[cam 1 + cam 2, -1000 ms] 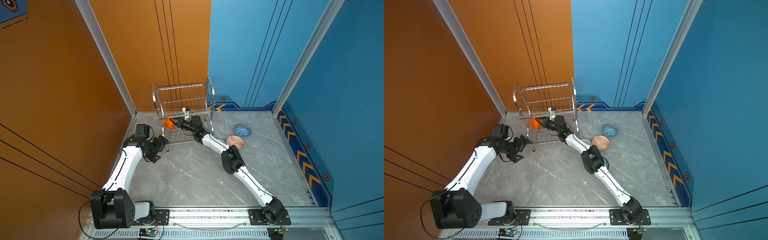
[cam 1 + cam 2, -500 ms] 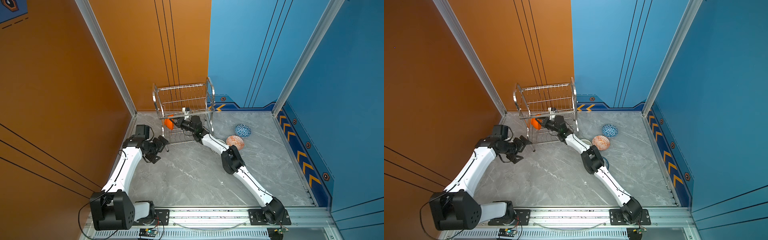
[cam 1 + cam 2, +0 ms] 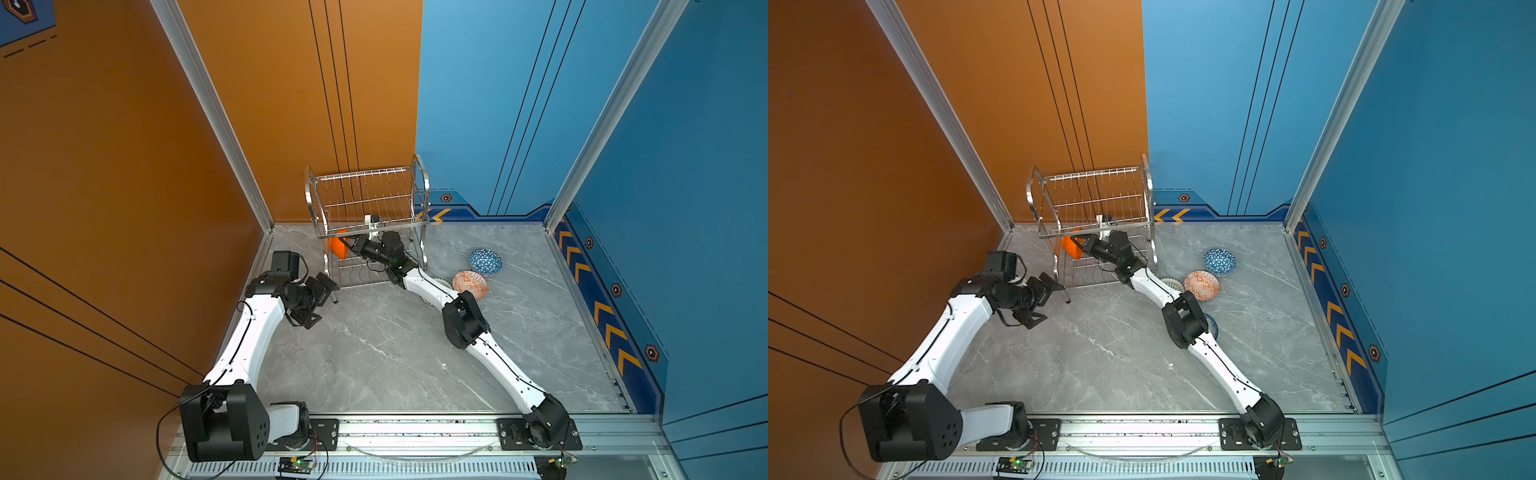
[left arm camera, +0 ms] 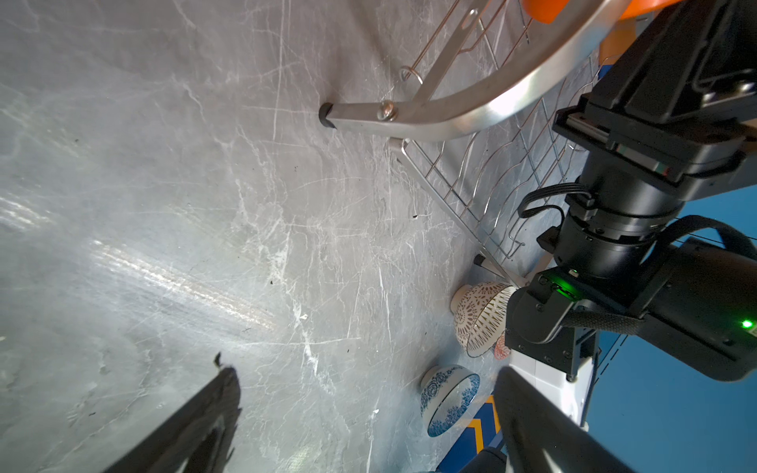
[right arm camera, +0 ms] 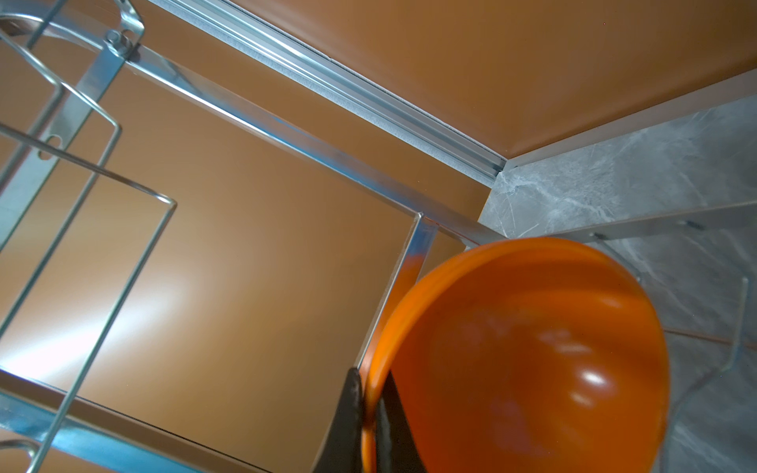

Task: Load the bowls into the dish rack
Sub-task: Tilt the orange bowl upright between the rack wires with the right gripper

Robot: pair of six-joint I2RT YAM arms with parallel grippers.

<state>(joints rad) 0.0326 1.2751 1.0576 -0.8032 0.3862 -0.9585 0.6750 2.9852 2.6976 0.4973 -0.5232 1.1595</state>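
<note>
Barely anything had moved: in both top views the plain glossy orange bowl (image 3: 338, 248) (image 3: 1070, 248) stayed mid-frame within the lower tier of the shiny steel wire dish rack (image 3: 365, 199). Left wrist view: left gripper (image 4: 364, 370) spread, empty. Right wrist view: right gripper (image 5: 368, 379) pinched the bowl's rim; release seemingly pending.

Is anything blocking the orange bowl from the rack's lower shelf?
Nothing visible does. The right gripper holds the orange bowl by its rim inside the dish rack, over the bare lower shelf; only a frame bar stands close beside it.
</note>
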